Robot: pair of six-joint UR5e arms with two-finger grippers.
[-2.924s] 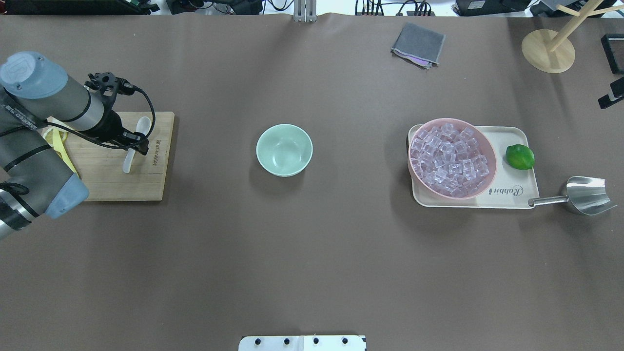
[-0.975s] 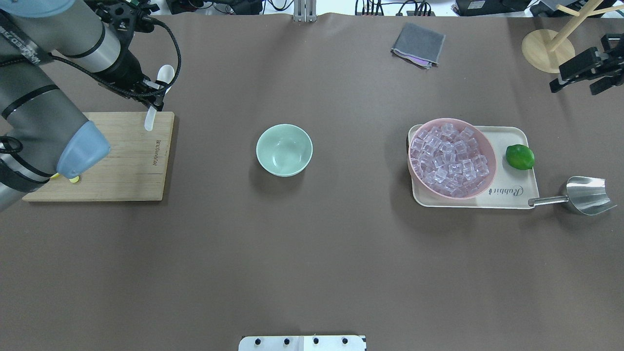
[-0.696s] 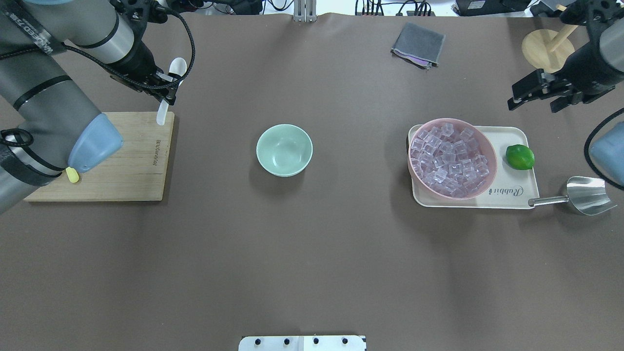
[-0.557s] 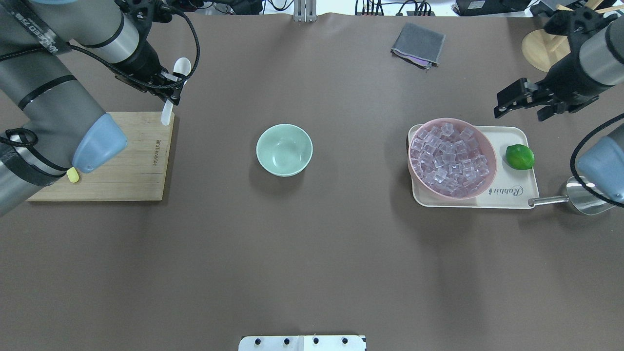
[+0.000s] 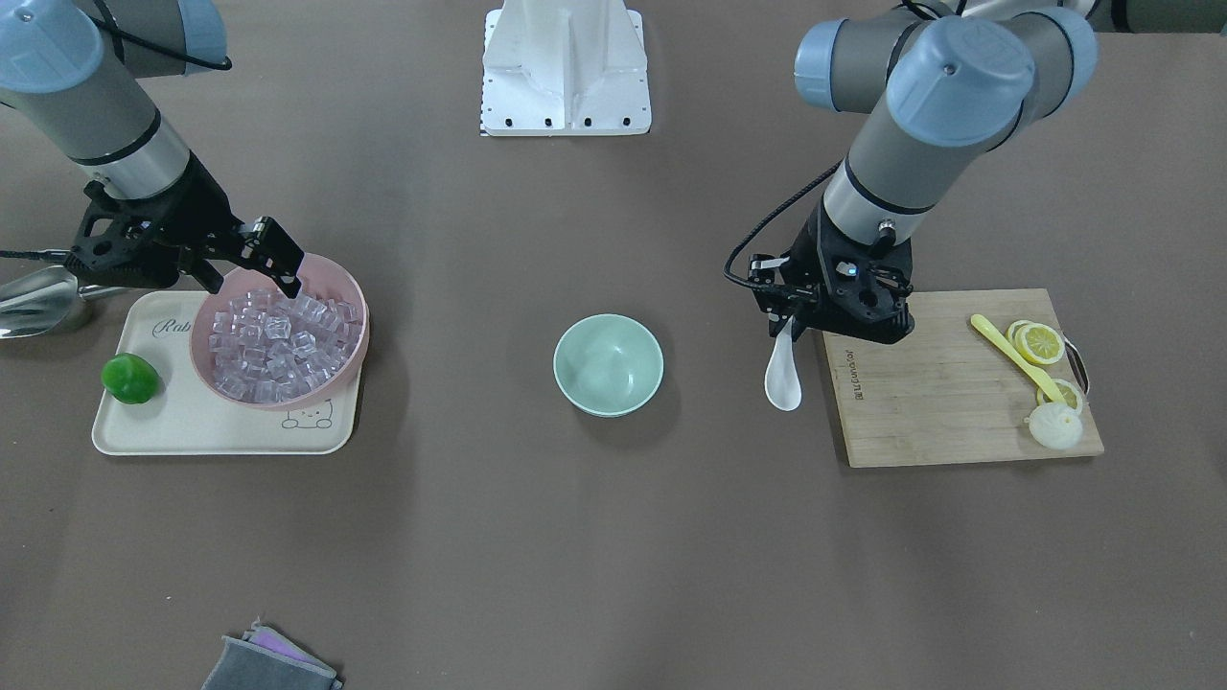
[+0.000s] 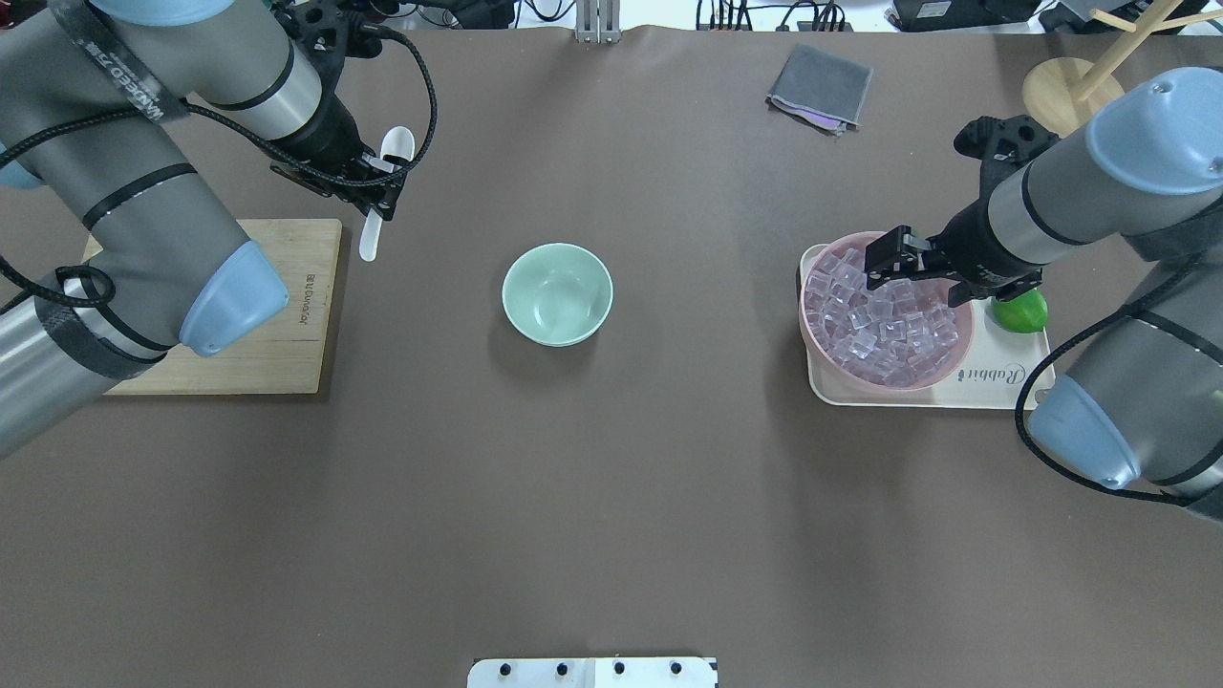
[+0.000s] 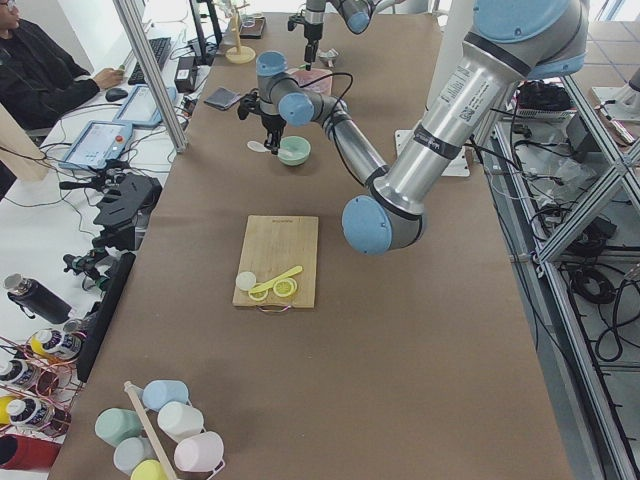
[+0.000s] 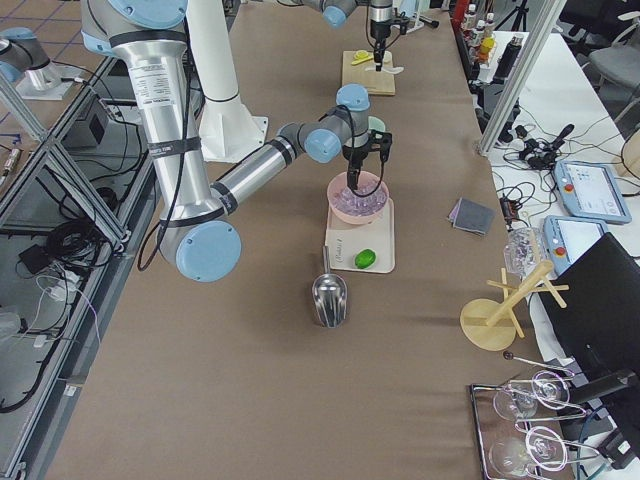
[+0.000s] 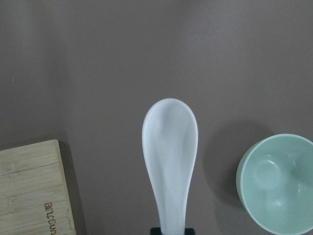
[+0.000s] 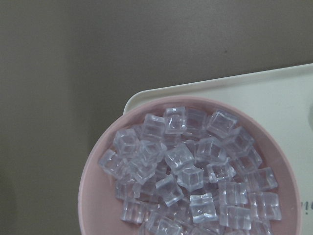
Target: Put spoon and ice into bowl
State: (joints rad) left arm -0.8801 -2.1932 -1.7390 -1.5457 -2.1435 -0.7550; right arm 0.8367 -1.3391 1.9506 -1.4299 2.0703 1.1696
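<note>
My left gripper [image 6: 379, 188] is shut on the handle of the white spoon [image 6: 394, 149] and holds it above the table, between the cutting board and the mint-green bowl [image 6: 557, 293]. The front view shows this gripper [image 5: 794, 316], the spoon [image 5: 783, 381] and the bowl [image 5: 608, 364]. The left wrist view shows the spoon [image 9: 170, 152] with the bowl [image 9: 281, 182] at lower right. The bowl looks empty. My right gripper [image 6: 908, 272] is open above the pink bowl [image 6: 963, 334], which is full of clear ice cubes [image 6: 879, 320]. The cubes also show in the right wrist view [image 10: 190, 176].
The wooden cutting board [image 5: 949, 383] holds a yellow spoon [image 5: 1016, 356] and lemon slices [image 5: 1040, 340]. The pink bowl sits on a cream tray [image 6: 1003, 384] with a lime [image 5: 129, 377]. A metal scoop [image 5: 38, 297] lies beside the tray. A grey cloth [image 6: 820, 88] and a wooden stand [image 6: 1072, 97] are at the far edge.
My left gripper lifted the spoon off the cutting board and carried it right, toward the mint bowl. My right arm came into view and moved over the pink bowl of ice.
</note>
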